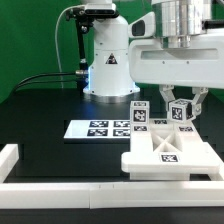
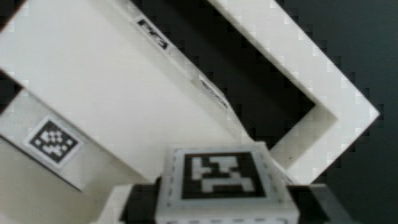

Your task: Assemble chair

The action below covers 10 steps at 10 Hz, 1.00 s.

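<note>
Exterior view shows the hand hanging from the white arm above the right half of the bench, its two fingers closed on either side of a small white cube that carries a black-and-white tag on its facing side. The cube is clamped between them, held just over the chair's flat seat panel. In the wrist view the same cube sits between the finger pads, its tag facing the camera, with the panel spread out beyond it.

The seat panel stands raised above the black bench near the front rail, a tag on its upper face and an opening in its middle. A second white tagged block stands upright at the panel's far corner, toward the exterior view's left of the held cube. Farther to that side, the marker board lies flat on the bench. Behind it stands the arm's white base.
</note>
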Tool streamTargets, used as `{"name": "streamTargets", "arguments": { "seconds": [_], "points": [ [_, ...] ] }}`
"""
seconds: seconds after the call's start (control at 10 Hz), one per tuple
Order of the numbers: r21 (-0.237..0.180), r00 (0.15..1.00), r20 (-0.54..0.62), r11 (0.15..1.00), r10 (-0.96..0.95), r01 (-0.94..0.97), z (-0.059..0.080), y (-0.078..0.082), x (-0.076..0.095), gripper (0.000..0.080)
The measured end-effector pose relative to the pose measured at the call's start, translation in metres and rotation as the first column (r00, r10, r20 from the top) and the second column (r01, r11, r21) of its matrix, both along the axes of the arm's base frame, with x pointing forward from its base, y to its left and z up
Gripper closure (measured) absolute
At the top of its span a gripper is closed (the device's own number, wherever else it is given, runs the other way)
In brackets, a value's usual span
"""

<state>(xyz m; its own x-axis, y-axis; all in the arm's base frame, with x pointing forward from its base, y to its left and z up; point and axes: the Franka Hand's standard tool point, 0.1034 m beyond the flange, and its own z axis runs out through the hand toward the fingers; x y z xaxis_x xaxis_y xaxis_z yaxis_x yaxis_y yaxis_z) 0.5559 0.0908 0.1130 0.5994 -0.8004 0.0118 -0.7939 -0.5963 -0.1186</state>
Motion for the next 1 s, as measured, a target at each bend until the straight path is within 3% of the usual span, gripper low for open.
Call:
{"name": "streamTargets", "arguments": {
  "seconds": [0.2, 0.5, 0.6, 0.8, 1.0],
  "points": [
    [0.016, 0.998, -0.005, 0.997, -0.069, 0.069, 0.000, 0.001, 0.000, 0.0518],
    [0.012, 1.000, -0.010, 1.000, -0.002, 0.002, 0.001, 0.001, 0.000, 0.0190],
    [-0.002, 0.990, -0.002, 0.990, 0.142, -0.142, 0.003, -0.002, 0.002, 0.0190],
    [-0.044, 0.841, -0.019, 0.840, 0.541, -0.542, 0.001, 0.005, -0.002, 0.0152],
    [-0.055, 0.744, -0.023, 0.742, 0.668, -0.668, 0.001, 0.007, -0.003, 0.0151]
  ]
}}
